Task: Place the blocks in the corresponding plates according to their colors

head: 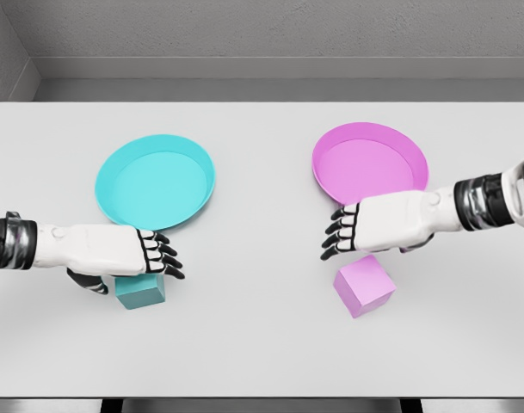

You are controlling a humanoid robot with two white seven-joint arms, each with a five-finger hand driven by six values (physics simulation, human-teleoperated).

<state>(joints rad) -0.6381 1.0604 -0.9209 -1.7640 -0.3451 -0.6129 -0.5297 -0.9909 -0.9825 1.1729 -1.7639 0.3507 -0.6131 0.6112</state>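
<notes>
Showing two plates, cyan plate (155, 180), pink plate (370, 162), two blocks, teal block (142, 292), pink block (363, 286)

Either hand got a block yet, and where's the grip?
Nothing is clearly held. The left hand lies over the teal block, contact hidden; the right hand hovers open beside the pink block. Both blocks sit on the table.
</notes>
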